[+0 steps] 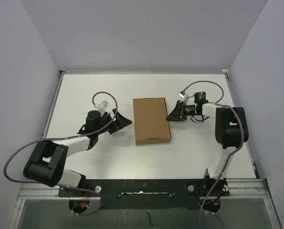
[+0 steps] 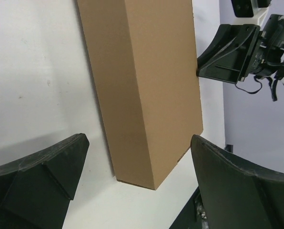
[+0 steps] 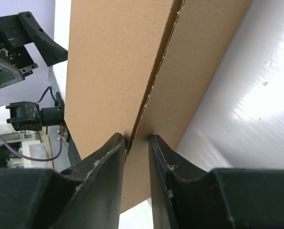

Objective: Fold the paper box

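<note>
The paper box (image 1: 151, 120) lies as a shut, shallow brown carton in the middle of the white table. In the left wrist view the paper box (image 2: 147, 86) stands just ahead of my left gripper (image 2: 139, 143), whose jaws are wide apart with nothing between them. In the top view my left gripper (image 1: 124, 119) sits a little left of the box, apart from it. My right gripper (image 1: 171, 115) is at the box's right side. In the right wrist view my right gripper (image 3: 136, 138) has its jaws part open against the paper box (image 3: 113, 62), at the edge where the lid meets the side wall.
Grey walls enclose the table (image 1: 94, 157) at the back and on both sides. A metal rail (image 1: 142, 183) runs along the near edge by the arm bases. A purple cable (image 1: 18, 152) loops from the left arm, another from the right arm (image 1: 230, 126).
</note>
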Robot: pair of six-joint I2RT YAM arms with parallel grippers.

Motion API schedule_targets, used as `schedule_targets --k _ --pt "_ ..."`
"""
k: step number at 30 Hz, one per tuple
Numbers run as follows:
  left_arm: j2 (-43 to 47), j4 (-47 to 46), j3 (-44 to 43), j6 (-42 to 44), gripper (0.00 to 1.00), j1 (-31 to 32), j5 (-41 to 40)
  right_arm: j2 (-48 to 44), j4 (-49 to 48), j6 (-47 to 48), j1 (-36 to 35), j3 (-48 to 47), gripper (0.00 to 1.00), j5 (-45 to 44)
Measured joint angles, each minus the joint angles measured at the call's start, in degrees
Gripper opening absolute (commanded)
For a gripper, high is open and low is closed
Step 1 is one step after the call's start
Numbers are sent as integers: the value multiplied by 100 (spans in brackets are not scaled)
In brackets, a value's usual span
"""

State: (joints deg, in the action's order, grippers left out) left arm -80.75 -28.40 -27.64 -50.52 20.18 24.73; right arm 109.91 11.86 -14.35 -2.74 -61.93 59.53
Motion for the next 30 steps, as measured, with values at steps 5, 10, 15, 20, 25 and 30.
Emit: schedule_targets --k 5,10,15,20,25,30 --pt "-256 -439 28 -378 93 125 -4 153 107 -22 173 -63 20 247" --pt "-577 -949 28 -693 97 251 0 293 219 -46 374 -94 19 450" --pt "-896 -1495 28 -964 96 380 -2 345 417 -9 584 -109 18 452" --pt "-916 -1910 28 -1071 78 422 -33 487 640 343 634 -210 17 -245" --pt "-933 -1716 -79 -916 47 468 -92 566 955 562 623 -280 19 -564" --pt "-1335 -1672 -662 -745 37 699 -79 540 1165 824 603 -415 21 -726"
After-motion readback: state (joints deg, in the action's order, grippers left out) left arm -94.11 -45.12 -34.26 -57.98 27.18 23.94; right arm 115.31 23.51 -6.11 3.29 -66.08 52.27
